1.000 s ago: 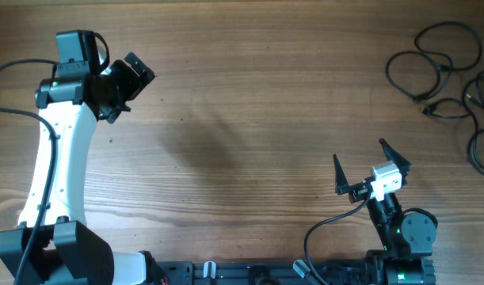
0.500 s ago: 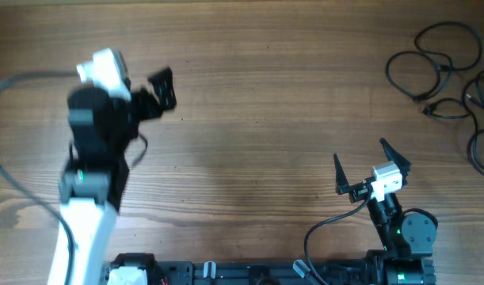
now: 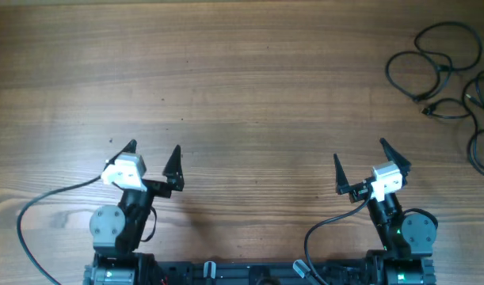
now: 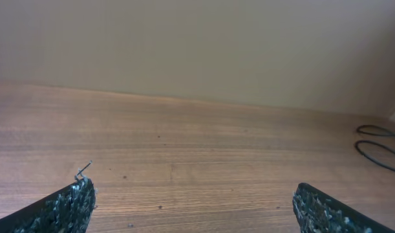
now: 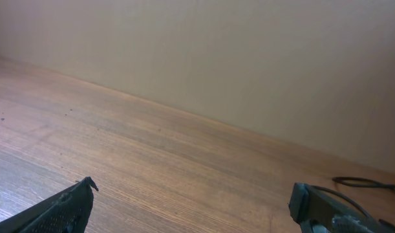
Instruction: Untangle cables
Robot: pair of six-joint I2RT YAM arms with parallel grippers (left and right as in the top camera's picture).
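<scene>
Left gripper [image 3: 154, 148] at the table's front edge, fingers spread wide, holding nothing, right gripper [image 3: 359, 150] likewise spread and empty by the front edge, bare wooden table [image 3: 249, 87], thin black cables [image 3: 441, 71] in loose overlapping loops at the far right corner, well apart from both grippers.

One table [image 3: 242, 71]. Two robot arms at it, the left arm [image 3: 119, 226] and the right arm [image 3: 396, 226]. Each has one set of jaws with two fingers [image 3: 175, 161], so four fingers all told. The cables [image 3: 432, 67] make several overlapping loops; how many separate cords there are, I cannot tell.
</scene>
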